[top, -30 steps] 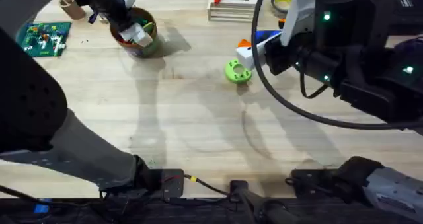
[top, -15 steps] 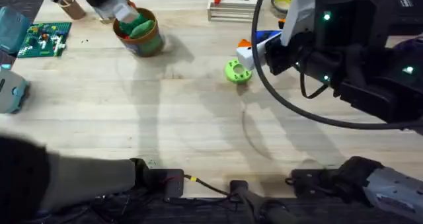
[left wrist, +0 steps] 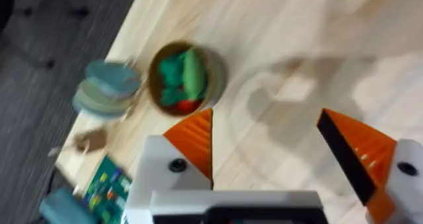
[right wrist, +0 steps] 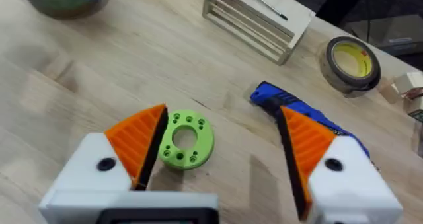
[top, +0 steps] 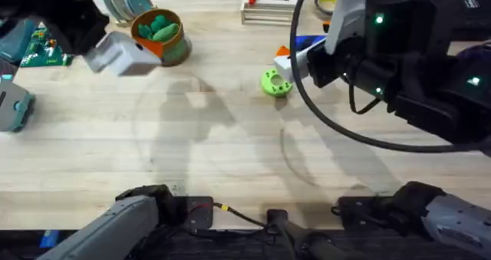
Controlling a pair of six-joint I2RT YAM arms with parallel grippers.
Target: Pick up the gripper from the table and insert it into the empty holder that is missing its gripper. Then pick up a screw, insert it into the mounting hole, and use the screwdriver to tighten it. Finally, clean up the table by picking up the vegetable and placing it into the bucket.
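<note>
Overhead: left gripper point(top: 126, 57) raised beside the bucket point(top: 163, 39), dark-green vegetable point(top: 159, 28) lying inside; right gripper point(top: 285, 60) low over a lime-green disc point(top: 273, 83).

Left wrist: fingers point(left wrist: 195, 141) spread, nothing between; bucket on the table point(left wrist: 297, 52) beyond.

Right wrist: fingers point(right wrist: 139, 141) spread, straddling the disc; blue tool point(right wrist: 301, 115) just beside one pad.

Left tool point(left wrist: 268, 151) raised, fingers apart — right tool point(right wrist: 221, 148) low, fingers apart.
</note>
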